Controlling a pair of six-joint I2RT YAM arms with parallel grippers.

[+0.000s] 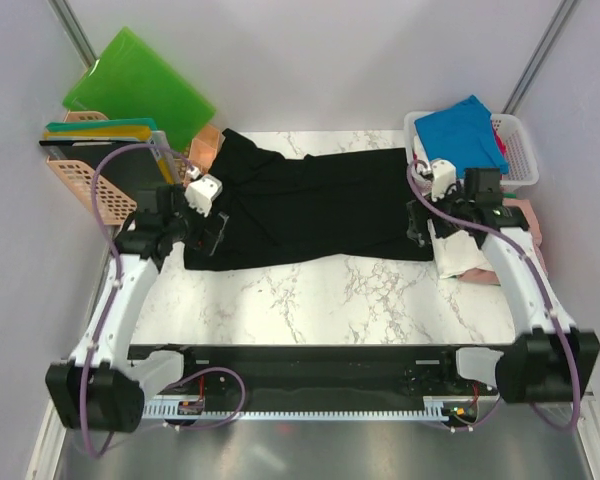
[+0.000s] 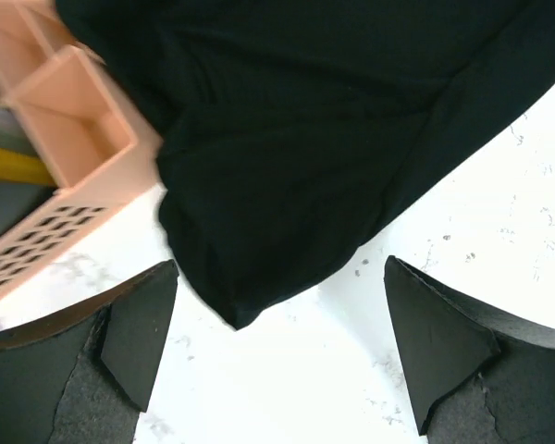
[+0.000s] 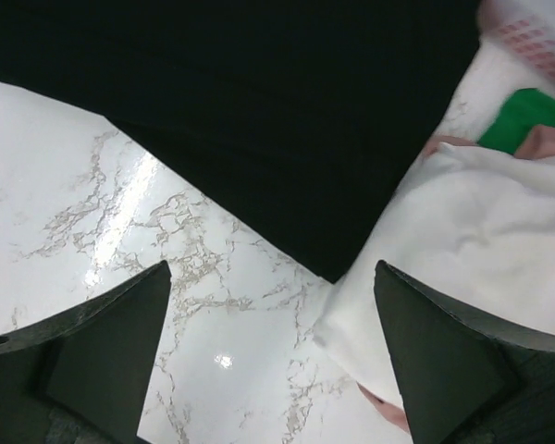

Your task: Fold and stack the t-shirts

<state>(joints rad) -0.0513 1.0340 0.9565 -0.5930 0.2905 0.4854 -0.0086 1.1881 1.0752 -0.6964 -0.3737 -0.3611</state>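
A large black t-shirt point(image 1: 310, 205) lies spread across the back of the marble table. My left gripper point(image 1: 206, 238) hovers open over its near left corner; in the left wrist view that corner of the black t-shirt point(image 2: 333, 139) points down between the wide-apart fingers of my left gripper point(image 2: 279, 270), untouched. My right gripper point(image 1: 421, 226) stands open over the black t-shirt's point(image 3: 259, 92) near right corner, where it meets a white t-shirt point(image 3: 472, 222), and my right gripper point(image 3: 270, 270) holds nothing. A blue t-shirt point(image 1: 465, 130) lies on the white basket. A green t-shirt point(image 3: 527, 116) peeks out behind.
Peach slotted baskets point(image 1: 85, 180) and bright green plastic boards point(image 1: 140, 85) stand at the back left, one peach basket point(image 2: 74, 139) touching the black shirt. A white basket point(image 1: 525, 150) sits at the back right, with the white t-shirt point(image 1: 470, 258) on pink cloth point(image 1: 528, 215) in front of it.
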